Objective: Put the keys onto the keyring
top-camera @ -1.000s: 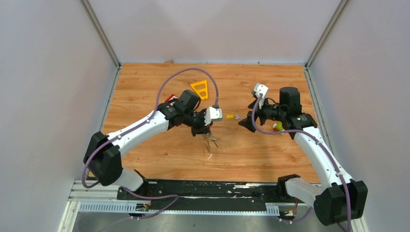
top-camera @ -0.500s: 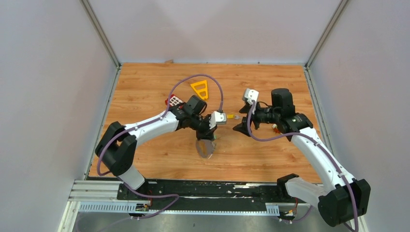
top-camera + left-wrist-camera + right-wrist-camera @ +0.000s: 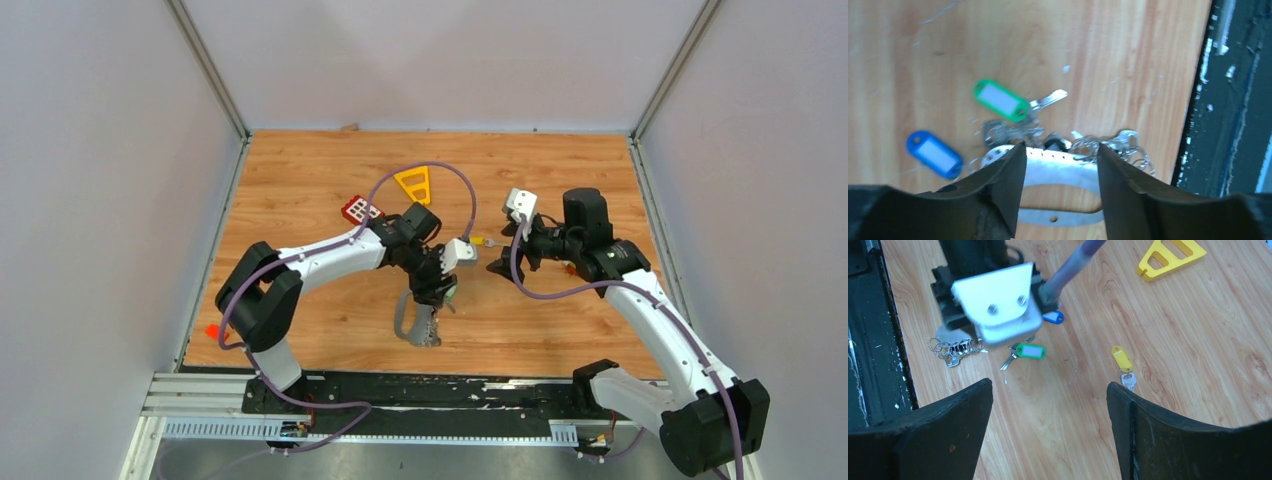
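The bench is of light wood. The left tool hangs low over its near middle, fingers spread and pinching nothing. The right tool stands near it, also spread wide and empty. The keyring lies flat on the bench under the left tool. A green key and a blue key lie just beside the keyring. A yellow key lies apart, below the right tool.

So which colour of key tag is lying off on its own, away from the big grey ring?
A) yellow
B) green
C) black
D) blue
A: the yellow-tagged key lies alone, while the green tag and blue tag sit close to the keyring.
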Motion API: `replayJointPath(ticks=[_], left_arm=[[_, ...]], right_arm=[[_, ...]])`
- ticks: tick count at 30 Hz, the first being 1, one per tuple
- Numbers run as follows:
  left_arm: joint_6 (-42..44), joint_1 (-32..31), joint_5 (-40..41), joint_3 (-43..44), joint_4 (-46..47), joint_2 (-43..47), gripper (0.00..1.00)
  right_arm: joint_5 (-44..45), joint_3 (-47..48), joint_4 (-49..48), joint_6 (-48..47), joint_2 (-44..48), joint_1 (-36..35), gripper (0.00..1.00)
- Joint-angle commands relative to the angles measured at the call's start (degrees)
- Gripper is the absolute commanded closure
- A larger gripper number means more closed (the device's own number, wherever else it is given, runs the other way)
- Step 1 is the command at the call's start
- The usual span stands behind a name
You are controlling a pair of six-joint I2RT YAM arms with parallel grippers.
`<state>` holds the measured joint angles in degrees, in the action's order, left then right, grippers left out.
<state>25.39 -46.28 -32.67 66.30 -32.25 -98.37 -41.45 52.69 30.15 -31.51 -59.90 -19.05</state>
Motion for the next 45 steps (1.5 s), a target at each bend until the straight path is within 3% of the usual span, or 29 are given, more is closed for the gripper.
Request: replayJointPath(ticks=[1, 6, 15, 30, 38, 45], left_arm=[[-3.5, 4.8, 4.0, 3.2, 2.3, 2.9, 0.36], [-6.1, 6.2, 9.6, 8.7, -1.4, -3.7, 0.38], [-5.8, 6.4, 5.3, 11.5, -4.1, -10.0, 0.46], [-2.7, -0.1, 7.5, 7.7, -5.0, -10.0, 0.49], [-1.4, -0.7, 9.7, 7.3, -5.3, -10.8, 0.63], [-0.8, -0.7, 9.7, 7.3, -6.3, -9.4, 0.66]], right_arm=[[1.1, -0.1, -1.4, -1.0, 0.2, 0.2, 0.16], [2.2, -0.2, -1.7, -0.8, 0.4, 0.2, 0.16], [3.9, -1.0, -2.3, -0.9, 1.0, 0.2, 0.16], [5.6, -1.6, -2.8, -1.3, 1.9, 0.2, 0.16], [5.2, -2.0, -2.9, -1.4, 1.3, 0.2, 0.16], [5.1, -2.2, -2.9, -1.5, 0.9, 0.2, 0.16]])
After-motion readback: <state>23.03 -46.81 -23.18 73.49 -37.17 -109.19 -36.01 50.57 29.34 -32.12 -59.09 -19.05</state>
